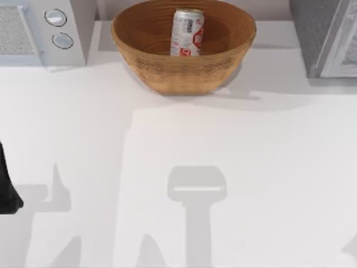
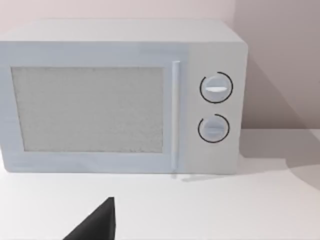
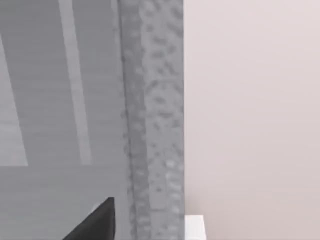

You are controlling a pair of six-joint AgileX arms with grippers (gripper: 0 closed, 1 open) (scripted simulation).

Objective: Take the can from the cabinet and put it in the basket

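One can (image 1: 187, 32) upright inside basket (image 1: 181, 50); left gripper (image 1: 8, 190) well apart, spread untellable

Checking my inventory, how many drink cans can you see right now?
1. The can stands upright inside the basket at the table's far side. More could be hidden inside the cabinet.

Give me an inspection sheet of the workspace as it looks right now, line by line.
Surface: white table, shadows across it.
Job's things: can upright inside basket; cabinet at the table's back right.
Clutter: microwave with two round knobs, back left.
Grippers: left gripper, one dark fingertip facing the microwave; right gripper, one dark fingertip close to the cabinet.
Cables: nothing seen.
Surroundings: pale wall behind.
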